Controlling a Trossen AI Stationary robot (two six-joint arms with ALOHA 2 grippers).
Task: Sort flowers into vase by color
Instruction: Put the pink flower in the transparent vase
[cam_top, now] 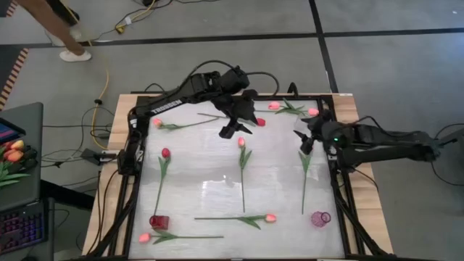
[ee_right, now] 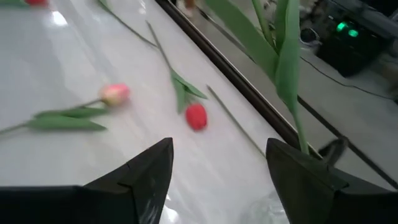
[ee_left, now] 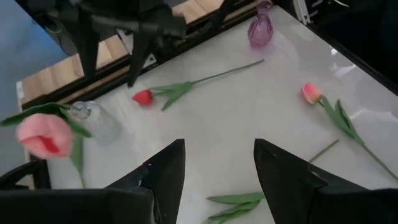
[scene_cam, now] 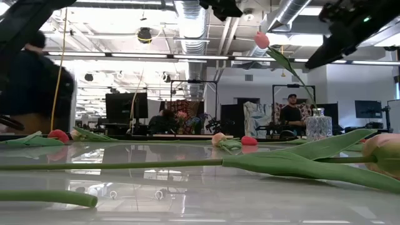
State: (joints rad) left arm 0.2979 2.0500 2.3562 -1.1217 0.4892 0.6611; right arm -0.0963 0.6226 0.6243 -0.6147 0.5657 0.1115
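Note:
Several tulips lie flat on the white table: a red one (cam_top: 165,153), one mid-table (cam_top: 241,143), pink ones near the front (cam_top: 270,217) (cam_top: 143,237), and others at the far edge (cam_top: 274,106). One pink tulip (scene_cam: 261,39) stands with its stem in a clear vase (scene_cam: 319,127) at the far right. A red vase (cam_top: 159,222) and a purple vase (cam_top: 320,218) stand near the front. My left gripper (cam_top: 237,130) hangs open above the table's far middle. My right gripper (cam_top: 303,141) is open beside the clear vase, over a lying tulip (ee_left: 143,96).
A black frame (cam_top: 339,188) rims the table. A bunch of orange-red tulips (cam_top: 14,154) lies on a side desk off the table's left. Cables run on the floor behind. People (scene_cam: 292,112) are in the room beyond.

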